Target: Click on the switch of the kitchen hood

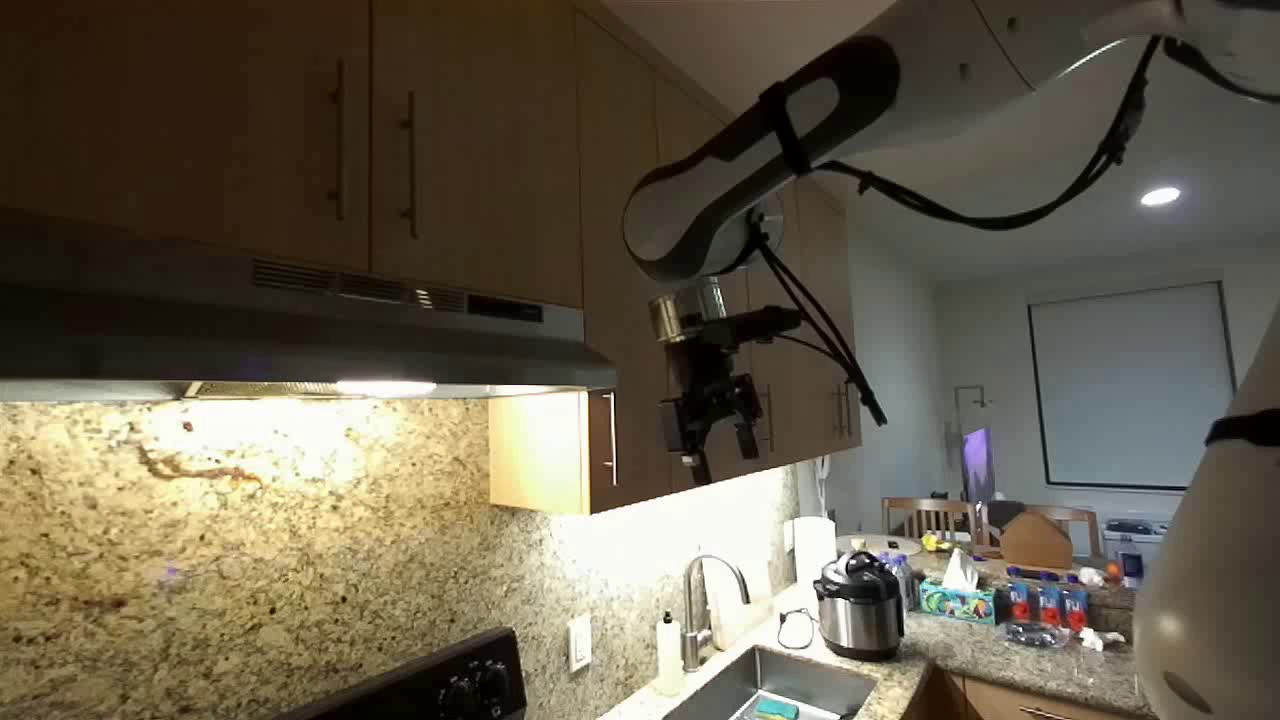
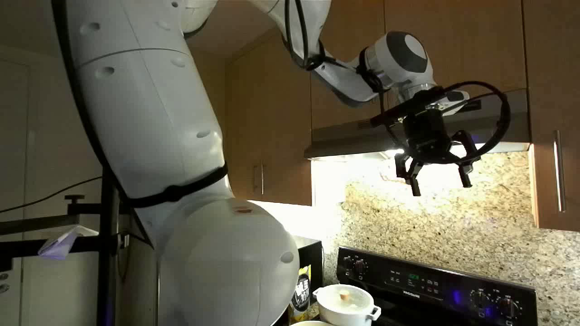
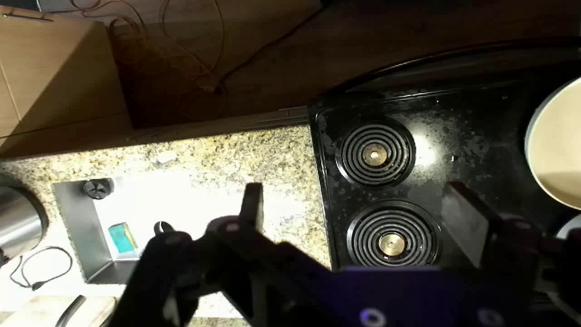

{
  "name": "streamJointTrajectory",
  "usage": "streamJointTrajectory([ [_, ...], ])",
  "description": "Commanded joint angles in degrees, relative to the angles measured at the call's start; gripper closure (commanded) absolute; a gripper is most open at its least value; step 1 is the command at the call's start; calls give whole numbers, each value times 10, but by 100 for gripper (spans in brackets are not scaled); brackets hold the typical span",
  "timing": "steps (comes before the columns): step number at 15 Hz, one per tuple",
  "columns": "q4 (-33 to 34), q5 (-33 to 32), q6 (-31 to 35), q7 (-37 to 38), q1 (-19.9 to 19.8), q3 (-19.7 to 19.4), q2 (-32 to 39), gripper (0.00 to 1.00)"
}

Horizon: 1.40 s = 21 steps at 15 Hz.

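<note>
The kitchen hood [image 1: 300,335] is wide and dark grey, with a glowing light under its slanted lip. It also shows in an exterior view [image 2: 344,139], partly hidden behind my wrist. A small dark panel [image 1: 505,308] sits at the right end of its upper front; I cannot make out single switches on it. My gripper [image 1: 724,462] hangs pointing down, apart from the hood. It also shows in an exterior view [image 2: 440,183], with its fingers spread. In the wrist view the gripper [image 3: 356,195] is open with nothing between its fingers, and the hood is out of view.
Wooden cabinets [image 1: 480,130] surround the hood. Below are a black stove [image 3: 435,113], a white pot [image 2: 346,305] and a sink [image 1: 735,680]. A faucet [image 1: 693,600] and a pressure cooker [image 1: 860,610] stand by the sink. Black cables loop around my wrist.
</note>
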Motion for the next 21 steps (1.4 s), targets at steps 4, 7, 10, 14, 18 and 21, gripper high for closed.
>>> streamJointTrajectory([
  [4,2,-3,-2,3,10,-8,1,0],
  [7,2,-3,-2,3,10,-8,1,0],
  [10,2,-3,-2,3,10,-8,1,0],
  [14,-1,0,7,-5,12,-12,-1,0],
  [18,-10,-13,44,-16,16,-16,-4,0],
  [21,-10,-11,57,-26,18,-18,-4,0],
])
